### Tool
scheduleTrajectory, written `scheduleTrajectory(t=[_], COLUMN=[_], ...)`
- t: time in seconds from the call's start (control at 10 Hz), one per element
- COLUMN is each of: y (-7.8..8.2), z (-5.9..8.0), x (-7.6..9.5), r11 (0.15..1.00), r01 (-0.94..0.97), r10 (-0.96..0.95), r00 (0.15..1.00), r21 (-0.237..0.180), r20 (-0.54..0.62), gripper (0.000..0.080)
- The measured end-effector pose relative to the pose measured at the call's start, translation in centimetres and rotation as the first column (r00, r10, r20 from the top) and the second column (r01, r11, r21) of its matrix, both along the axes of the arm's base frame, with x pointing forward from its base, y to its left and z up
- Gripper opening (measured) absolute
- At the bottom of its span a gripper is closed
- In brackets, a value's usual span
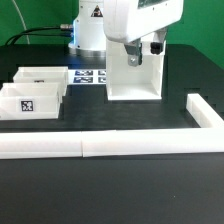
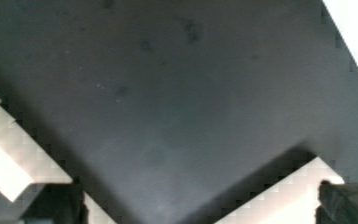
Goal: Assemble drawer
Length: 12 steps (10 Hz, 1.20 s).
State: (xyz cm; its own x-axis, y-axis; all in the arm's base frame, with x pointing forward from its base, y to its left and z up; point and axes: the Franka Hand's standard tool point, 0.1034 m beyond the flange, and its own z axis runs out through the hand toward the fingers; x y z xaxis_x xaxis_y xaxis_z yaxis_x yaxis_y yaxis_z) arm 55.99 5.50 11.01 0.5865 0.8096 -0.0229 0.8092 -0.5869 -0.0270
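Surface: matte black table (image 1: 110, 195).
Exterior view's left: small white plastic tray (image 1: 42, 76); second tagged tray (image 1: 30, 102) just in front.
Centre rear: large white boxy housing (image 1: 133, 82), upright; flat white marker board (image 1: 88, 77) beside it.
Front to exterior view's right: long white L-shaped bar (image 1: 110, 147).

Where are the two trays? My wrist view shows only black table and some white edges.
Observer: Both are at the exterior view's left, the front tray and the rear tray close together, neither in the housing.
Operator: Where is the tool relative to the housing?
Observer: The tool hangs at the housing's top, well away from the trays.
Operator: Anything else nearby?
Observer: A long L-shaped bar lies across the near side and turns back at the exterior view's right.
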Motion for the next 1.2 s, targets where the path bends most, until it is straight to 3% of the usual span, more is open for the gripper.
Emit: scheduleTrajectory(t=[0.6, 1.0, 1.2], y=[0.0, 1.7, 1.6], z=[0.1, 2.1, 2.1], x=[-0.1, -3.6, -3.6], r11=[1.000, 0.951, 0.950], r01=[0.008, 0.309, 0.313], r10=[-0.008, -0.309, -0.313], r00=[1.000, 0.950, 0.949], r21=[0.000, -0.003, -0.002], r20=[0.002, 0.041, 0.040], gripper=[0.0650, 0.0650, 0.0650])
